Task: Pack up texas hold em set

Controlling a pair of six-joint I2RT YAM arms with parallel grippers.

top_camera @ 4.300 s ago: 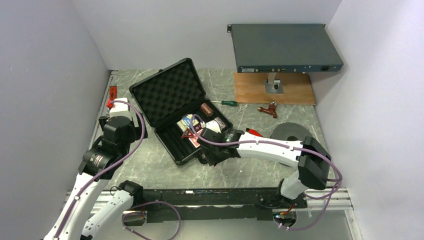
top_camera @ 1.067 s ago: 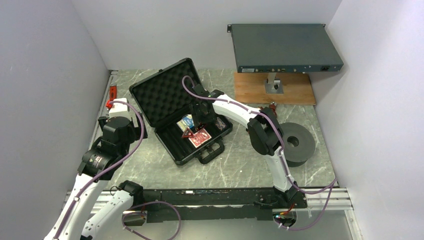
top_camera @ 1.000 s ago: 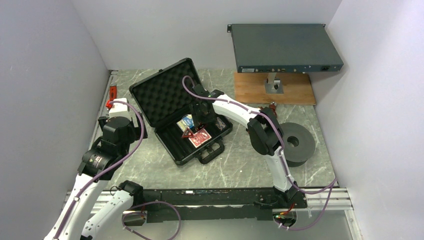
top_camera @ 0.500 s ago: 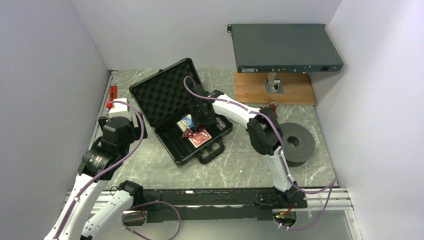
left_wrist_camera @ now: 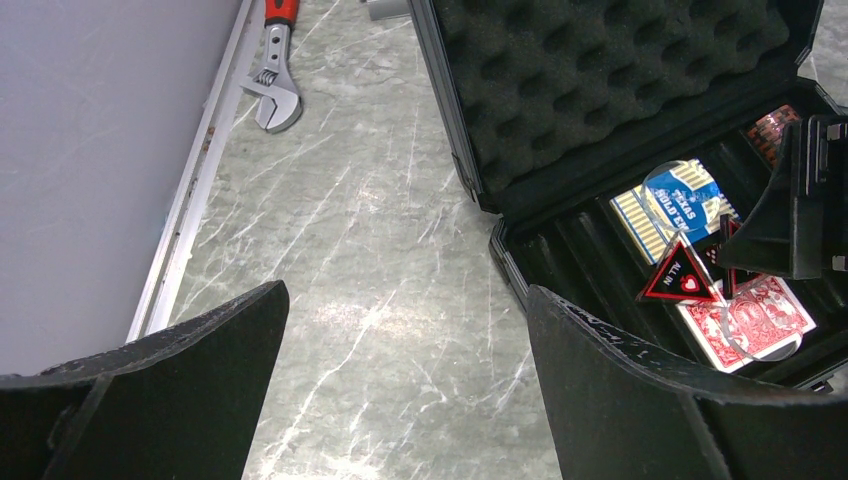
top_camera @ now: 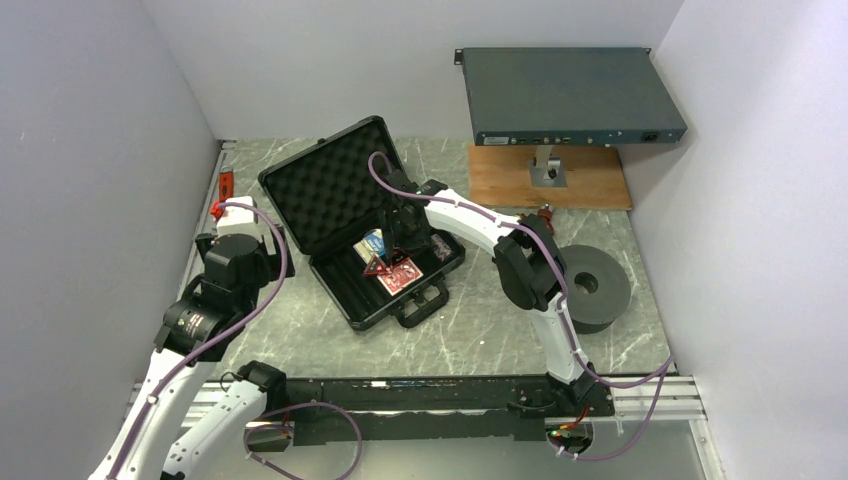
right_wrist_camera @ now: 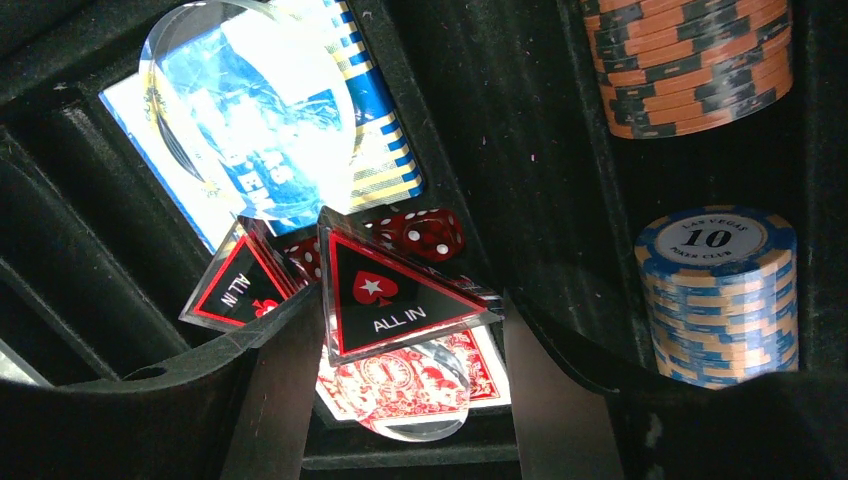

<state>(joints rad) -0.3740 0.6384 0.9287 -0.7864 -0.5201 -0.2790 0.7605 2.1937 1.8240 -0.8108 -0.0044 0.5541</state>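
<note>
The black briefcase (top_camera: 350, 290) lies open, its egg-crate foam lid (top_camera: 335, 190) tilted back to the far left. In the right wrist view its base holds a blue card deck (right_wrist_camera: 370, 150) under a clear disc, a red deck (right_wrist_camera: 480, 375), red dice (right_wrist_camera: 425, 232), an orange chip roll (right_wrist_camera: 690, 60) and a blue chip roll (right_wrist_camera: 715, 300). Two red-black "ALL IN" triangular tokens (right_wrist_camera: 390, 295) (right_wrist_camera: 240, 290) stand on the decks. My right gripper (top_camera: 402, 243) (right_wrist_camera: 405, 300) is closed on the nearer token. My left gripper (top_camera: 237, 245) (left_wrist_camera: 405, 295) is open and empty over bare table left of the case.
A grey rack-mount box (top_camera: 570, 95) stands on a wooden board (top_camera: 590, 185) at the back right. A black round disc (top_camera: 590, 285) lies right of the case. A red-handled wrench (left_wrist_camera: 272, 95) lies by the left wall.
Since 4.3 s ago my right arm has swung from the case's front edge to reach over its base. In the last second it has only edged slightly. The left arm has not moved.
</note>
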